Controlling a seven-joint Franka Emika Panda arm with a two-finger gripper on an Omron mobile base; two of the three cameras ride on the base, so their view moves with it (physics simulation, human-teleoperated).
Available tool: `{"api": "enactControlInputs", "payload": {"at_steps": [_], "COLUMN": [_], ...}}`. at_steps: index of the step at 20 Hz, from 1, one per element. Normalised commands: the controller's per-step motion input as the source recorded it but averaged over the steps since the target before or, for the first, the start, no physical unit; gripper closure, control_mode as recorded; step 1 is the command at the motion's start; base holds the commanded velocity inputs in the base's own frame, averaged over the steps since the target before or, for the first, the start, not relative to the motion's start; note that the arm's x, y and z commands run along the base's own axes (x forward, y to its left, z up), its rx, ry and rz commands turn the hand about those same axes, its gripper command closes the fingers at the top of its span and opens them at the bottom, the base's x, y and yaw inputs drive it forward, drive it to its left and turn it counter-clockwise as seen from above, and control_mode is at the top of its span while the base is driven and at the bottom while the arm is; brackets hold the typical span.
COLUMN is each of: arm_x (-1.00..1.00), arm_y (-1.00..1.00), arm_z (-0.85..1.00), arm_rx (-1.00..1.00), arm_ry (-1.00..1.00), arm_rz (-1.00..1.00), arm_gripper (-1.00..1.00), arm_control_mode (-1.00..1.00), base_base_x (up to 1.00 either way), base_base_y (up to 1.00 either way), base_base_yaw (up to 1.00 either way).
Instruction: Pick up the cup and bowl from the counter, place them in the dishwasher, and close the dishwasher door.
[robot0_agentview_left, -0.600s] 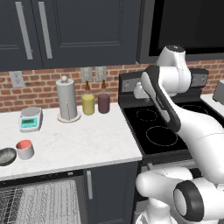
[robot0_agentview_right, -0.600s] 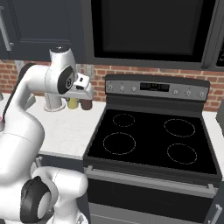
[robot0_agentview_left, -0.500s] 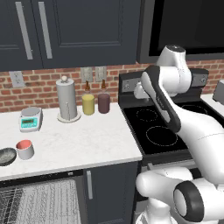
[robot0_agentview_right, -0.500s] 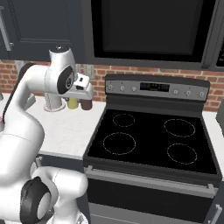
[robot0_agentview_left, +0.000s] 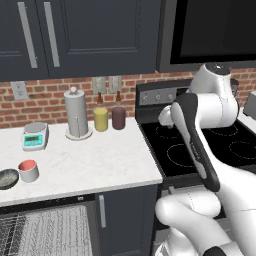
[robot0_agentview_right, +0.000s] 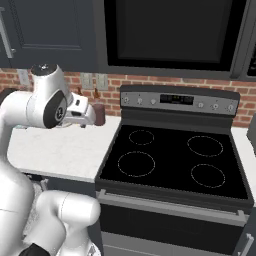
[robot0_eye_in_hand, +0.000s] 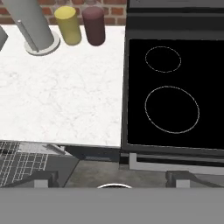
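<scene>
I see the cup (robot0_agentview_left: 28, 170), a short white cylinder with a pink inside, on the counter (robot0_agentview_left: 95, 165) near its left front edge, with the shallow dark speckled bowl (robot0_agentview_left: 7, 178) just beside it. Below them the silvery wire rack (robot0_agentview_left: 40, 232) of the dishwasher shows. The white marble-look top runs to a brick wall and meets the black glass stove (robot0_agentview_right: 172, 160). A yellow canister (robot0_eye_in_hand: 68, 25) and a maroon canister (robot0_eye_in_hand: 93, 25) stand side by side at the back. The gripper (robot0_eye_in_hand: 111, 178) jaws stand wide open.
</scene>
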Motion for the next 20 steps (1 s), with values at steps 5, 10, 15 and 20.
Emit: {"api": "enactControlInputs", "payload": {"at_steps": [5,10,15,20], "arm_x": [-0.66,-0.22,-0.03,0.0], "arm_y": [0.03,0.07,0.06,0.0], "arm_z": [-0.14,-0.15,0.0,0.0], "arm_rx": [0.0,0.0,0.0,0.0], "arm_ry": [0.0,0.0,0.0,0.0], "arm_rz": [0.0,0.0,0.0,0.0], "arm_gripper": [-1.0,-1.0,-1.0,-1.0], "arm_control_mode": [-1.0,-1.0,1.0,1.0], "base_base_x": [0.0,0.0,0.0,0.33], "base_base_y": [0.0,0.0,0.02,0.11], "base_base_yaw": [0.0,0.0,0.0,0.02]}}
